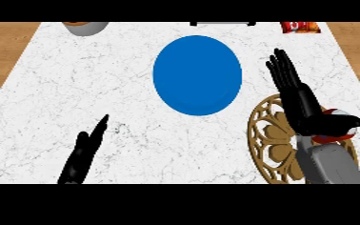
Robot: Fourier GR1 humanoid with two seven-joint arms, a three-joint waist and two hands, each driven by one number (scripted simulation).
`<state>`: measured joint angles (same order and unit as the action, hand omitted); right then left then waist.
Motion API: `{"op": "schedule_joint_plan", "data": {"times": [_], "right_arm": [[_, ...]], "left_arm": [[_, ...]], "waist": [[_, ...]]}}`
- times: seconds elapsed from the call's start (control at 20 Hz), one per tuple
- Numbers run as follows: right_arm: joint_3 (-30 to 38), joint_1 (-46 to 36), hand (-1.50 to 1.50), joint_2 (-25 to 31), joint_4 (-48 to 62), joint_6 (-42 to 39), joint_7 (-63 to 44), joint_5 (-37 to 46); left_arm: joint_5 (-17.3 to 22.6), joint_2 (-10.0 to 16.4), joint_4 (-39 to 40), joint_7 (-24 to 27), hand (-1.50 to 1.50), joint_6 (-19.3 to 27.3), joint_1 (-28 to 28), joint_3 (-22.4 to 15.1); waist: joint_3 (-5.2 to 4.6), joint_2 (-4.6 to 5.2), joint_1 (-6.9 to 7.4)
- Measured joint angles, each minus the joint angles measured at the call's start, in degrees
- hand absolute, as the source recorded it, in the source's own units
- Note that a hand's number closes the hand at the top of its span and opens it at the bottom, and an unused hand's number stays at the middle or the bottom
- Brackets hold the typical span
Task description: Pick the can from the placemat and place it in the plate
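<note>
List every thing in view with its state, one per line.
Right hand: open, fingers straight.
Left hand: open, resting at lower left.
Plate: empty, flat on the counter.
Placemat: flat, its right part covered.
Can: over the placemat's right side, mostly hidden behind the right hand.

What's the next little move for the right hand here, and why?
Probably curl the right hand round the can: the can sits on the placemat right beside the palm, the fingers are straight, so it isn't gripped yet.
</note>
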<state>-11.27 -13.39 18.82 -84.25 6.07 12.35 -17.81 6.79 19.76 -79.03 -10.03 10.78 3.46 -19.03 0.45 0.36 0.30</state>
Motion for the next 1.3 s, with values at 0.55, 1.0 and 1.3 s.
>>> {"op": "schedule_joint_plan", "data": {"times": [0.55,1.0,1.3], "right_arm": [[-9.63,-3.13,-1.5,12.39,1.56,-4.19,-3.08,19.25],[-3.33,9.36,-1.5,5.79,1.87,1.7,12.79,14.53],[2.83,12.35,-1.5,13.18,-7.62,0.16,8.93,14.51]], "left_arm": [[1.59,3.68,-11.47,6.29,0.0,-0.9,-13.1,8.65],[4.57,5.53,-13.02,5.91,0.0,-4.23,-16.99,14.16],[5.01,5.78,-12.28,4.89,0.0,-6.2,-18.61,16.3]], "waist": [[-0.89,-1.13,-0.23],[-0.45,-0.49,-0.78],[-0.5,-0.55,-1.02]]}}
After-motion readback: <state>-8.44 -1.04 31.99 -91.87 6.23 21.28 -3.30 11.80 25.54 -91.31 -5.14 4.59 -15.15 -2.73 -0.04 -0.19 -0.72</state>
